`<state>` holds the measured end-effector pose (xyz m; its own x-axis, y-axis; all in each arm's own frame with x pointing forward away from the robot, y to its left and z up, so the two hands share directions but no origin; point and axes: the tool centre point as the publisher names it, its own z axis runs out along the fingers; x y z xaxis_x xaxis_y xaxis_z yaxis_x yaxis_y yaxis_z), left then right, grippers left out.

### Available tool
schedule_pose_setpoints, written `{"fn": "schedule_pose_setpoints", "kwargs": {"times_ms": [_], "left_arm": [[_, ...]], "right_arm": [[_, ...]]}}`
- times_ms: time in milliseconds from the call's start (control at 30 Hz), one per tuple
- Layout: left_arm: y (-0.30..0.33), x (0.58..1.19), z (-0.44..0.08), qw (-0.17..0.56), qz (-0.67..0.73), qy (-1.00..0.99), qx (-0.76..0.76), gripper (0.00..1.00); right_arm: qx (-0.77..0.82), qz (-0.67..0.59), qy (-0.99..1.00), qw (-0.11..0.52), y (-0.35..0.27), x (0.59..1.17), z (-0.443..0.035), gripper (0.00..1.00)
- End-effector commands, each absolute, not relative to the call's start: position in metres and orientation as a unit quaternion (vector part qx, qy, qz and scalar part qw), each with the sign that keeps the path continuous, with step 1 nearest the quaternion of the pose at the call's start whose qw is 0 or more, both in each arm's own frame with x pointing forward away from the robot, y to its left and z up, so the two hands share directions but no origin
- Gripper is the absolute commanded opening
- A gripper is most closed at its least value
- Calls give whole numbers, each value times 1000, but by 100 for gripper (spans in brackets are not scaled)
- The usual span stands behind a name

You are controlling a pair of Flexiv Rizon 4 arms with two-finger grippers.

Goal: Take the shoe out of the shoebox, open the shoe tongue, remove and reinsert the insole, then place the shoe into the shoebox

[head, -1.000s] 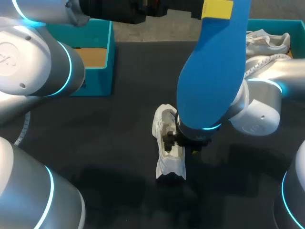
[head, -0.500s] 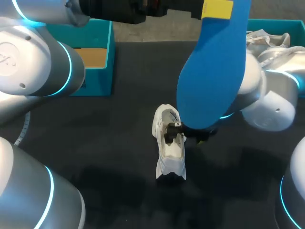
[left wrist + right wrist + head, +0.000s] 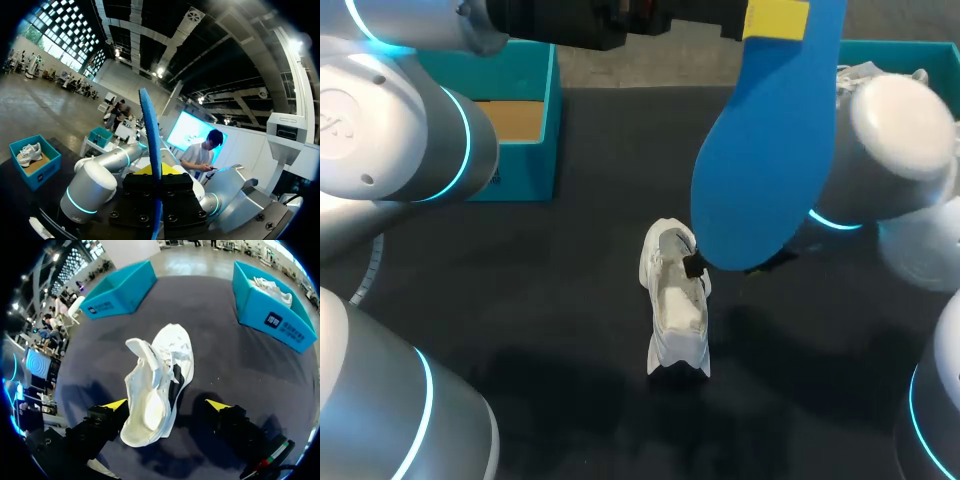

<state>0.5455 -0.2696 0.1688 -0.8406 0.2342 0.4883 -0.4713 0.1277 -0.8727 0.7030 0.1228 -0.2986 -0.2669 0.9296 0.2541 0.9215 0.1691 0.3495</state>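
Note:
A white shoe [image 3: 675, 310] rests on the dark table near its middle, its tongue pulled up and its inside showing. In the right wrist view this shoe [image 3: 157, 385] lies below and between the fingers of my right gripper [image 3: 167, 405], which is wide open and holds nothing. In the head view a blue insole [image 3: 770, 130] hides most of that gripper. My left gripper [image 3: 156, 175] is shut on the insole [image 3: 151, 145] and holds it high above the table, seen edge-on in its own view.
An open teal shoebox [image 3: 525, 120] stands at the back left. A second teal box [image 3: 272, 305] at the back right holds another white shoe [image 3: 272, 290]. My right arm [image 3: 880, 150] hangs over the table's right half.
My right gripper has opened fully and drawn up and away to the right of the shoe. The shoe and the raised insole have stayed in place.

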Motion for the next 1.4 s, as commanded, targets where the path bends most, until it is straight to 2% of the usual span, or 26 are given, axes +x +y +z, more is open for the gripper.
{"fn": "schedule_pose_setpoints", "kwargs": {"times_ms": [33, 733, 800, 967, 1400], "left_arm": [[-270, 545, 168, 269, 655, -701, 85, 0], [-270, 545, 168, 269, 655, -701, 85, 0], [-270, 545, 168, 269, 655, -701, 85, 0], [-270, 545, 168, 269, 655, -701, 85, 0], [-270, 545, 168, 269, 655, -701, 85, 0]], "right_arm": [[586, 278, 760, -42, 106, 691, -300, 100], [580, 286, 762, -48, 104, 690, -299, 100], [596, 271, 752, -74, 97, 692, -307, 100], [596, 331, 722, -119, 87, 692, -306, 100], [602, 381, 688, -137, 89, 682, -265, 100]]}}
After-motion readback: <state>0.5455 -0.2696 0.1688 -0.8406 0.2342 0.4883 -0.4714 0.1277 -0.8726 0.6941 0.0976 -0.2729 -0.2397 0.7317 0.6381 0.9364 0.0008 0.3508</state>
